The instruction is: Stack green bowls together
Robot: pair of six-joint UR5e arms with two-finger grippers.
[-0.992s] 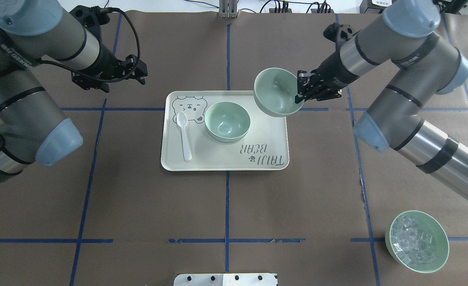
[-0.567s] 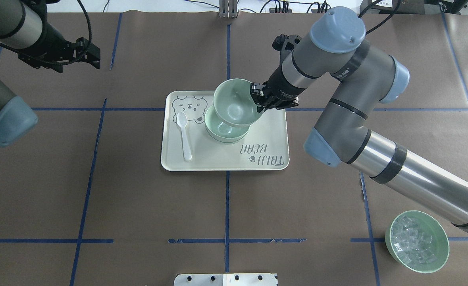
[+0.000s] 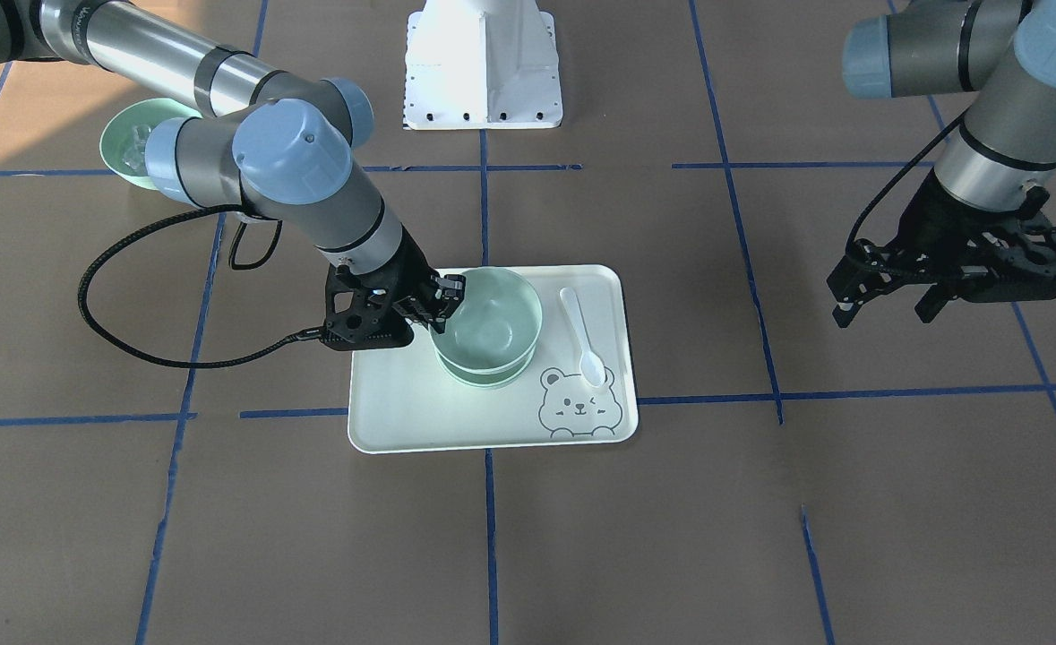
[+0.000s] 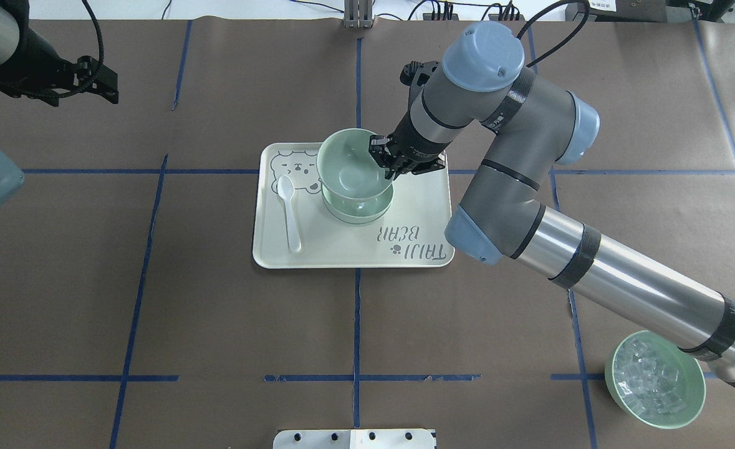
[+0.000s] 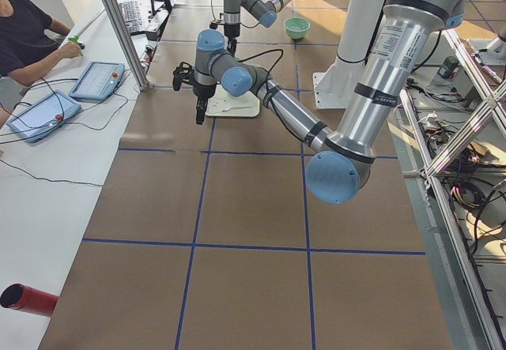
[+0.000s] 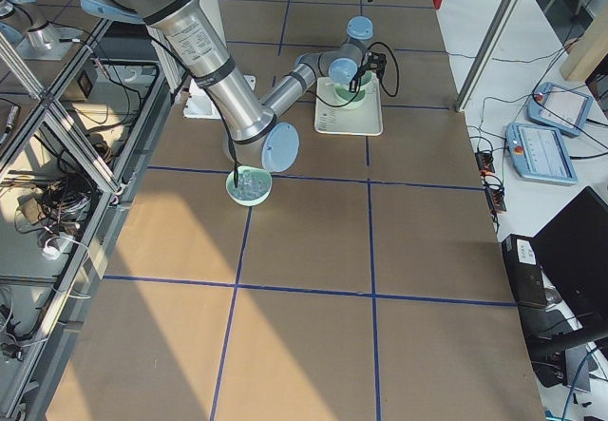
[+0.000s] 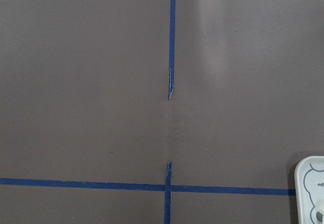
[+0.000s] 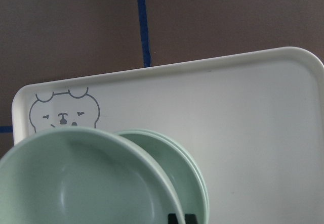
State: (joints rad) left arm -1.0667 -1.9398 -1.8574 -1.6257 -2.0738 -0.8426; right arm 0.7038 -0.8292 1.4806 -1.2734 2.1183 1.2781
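Observation:
My right gripper (image 4: 383, 159) is shut on the rim of a mint-green bowl (image 4: 348, 163). It holds that bowl slightly tilted, low over the green bowls (image 4: 361, 212) standing on the bear-print tray (image 4: 417, 206). In the right wrist view the held bowl (image 8: 76, 183) overlaps a double rim (image 8: 195, 183), which looks like two nested bowls. I cannot tell whether the held bowl touches them. The front view shows the gripper (image 3: 438, 300) at the bowl's (image 3: 487, 322) side. My left gripper (image 4: 102, 81) is open and empty, far off at the table's back left.
A white spoon (image 4: 289, 212) lies on the tray's left part. A green bowl with clear ice-like cubes (image 4: 654, 380) stands at the near right, partly under my right arm. A white base plate (image 4: 355, 438) sits at the near edge.
My right gripper has carried the bowl left from the tray's far right corner and lowered it over the bowls on the tray. My left arm has drawn back to the far left.

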